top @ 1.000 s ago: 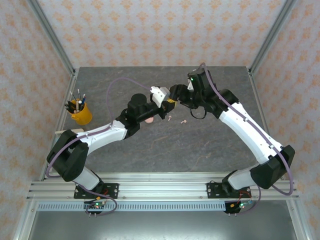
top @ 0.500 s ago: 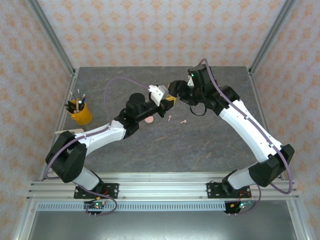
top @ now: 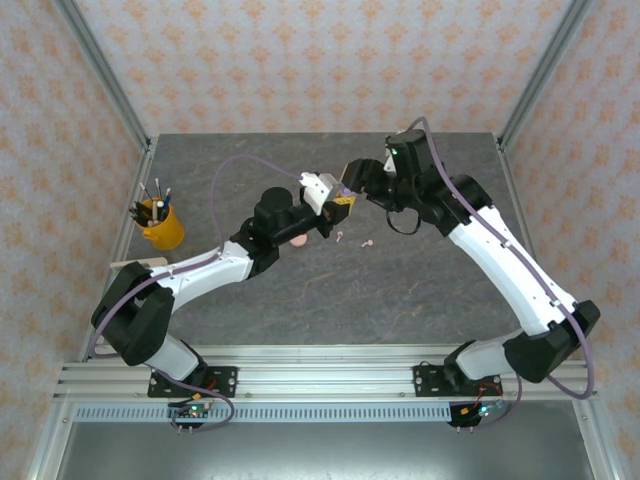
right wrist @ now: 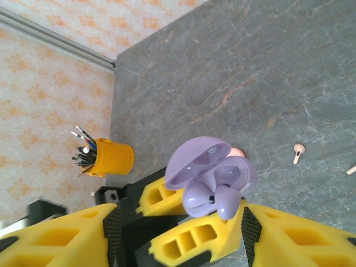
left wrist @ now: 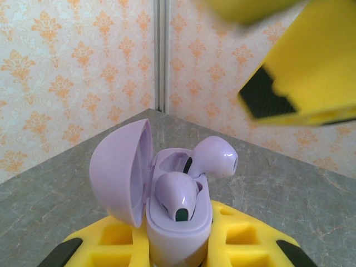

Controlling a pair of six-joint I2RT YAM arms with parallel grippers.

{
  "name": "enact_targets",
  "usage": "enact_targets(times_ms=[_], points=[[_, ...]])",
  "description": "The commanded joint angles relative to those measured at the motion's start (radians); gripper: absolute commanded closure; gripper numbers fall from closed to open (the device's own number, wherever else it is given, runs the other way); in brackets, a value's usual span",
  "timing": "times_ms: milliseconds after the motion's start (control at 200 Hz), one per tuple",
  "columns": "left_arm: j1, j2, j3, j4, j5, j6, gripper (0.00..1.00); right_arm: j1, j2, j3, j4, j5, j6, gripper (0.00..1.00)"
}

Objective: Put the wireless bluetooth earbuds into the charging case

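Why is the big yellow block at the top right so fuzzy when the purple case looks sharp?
Left wrist view: the lilac case is in focus; the right gripper's yellow finger looms probably too near the lens to be sharp. Top external view: even light, no glare.

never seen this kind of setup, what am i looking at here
These are two robot arms bolted to a table's near edge. One picture looks down from above; the other two come from cameras on each wrist, so the yellow blocks are fingers. The left gripper is shut on an open lilac case with one lilac earbud seated and a second earbud sticking out. The right gripper hovers open close by. On the table lie two pink earbuds and a yellow pen cup.
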Motion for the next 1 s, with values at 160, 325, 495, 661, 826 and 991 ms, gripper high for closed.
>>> enact_targets(times_ms=[160,325,495,661,826,991], points=[[-0.006,-0.011,0.019,0.012,-0.005,0.008,1.00,0.005,-0.023,0.018,0.007,0.024,0.026,0.39],[-0.007,-0.013,0.025,0.008,-0.005,0.011,1.00,0.007,-0.019,-0.017,0.031,0.009,0.043,0.39],[-0.006,-0.011,0.030,0.006,-0.003,0.009,1.00,0.007,-0.005,-0.036,0.049,-0.014,0.054,0.40],[-0.006,-0.006,0.035,0.004,-0.002,0.009,1.00,0.011,0.002,-0.055,0.066,-0.022,0.063,0.40],[-0.006,-0.003,0.039,0.005,-0.001,0.008,1.00,0.014,0.011,-0.062,0.084,-0.033,0.071,0.40],[-0.006,0.001,0.042,0.005,0.001,0.003,1.00,0.020,0.024,-0.053,0.102,-0.053,0.084,0.40]])
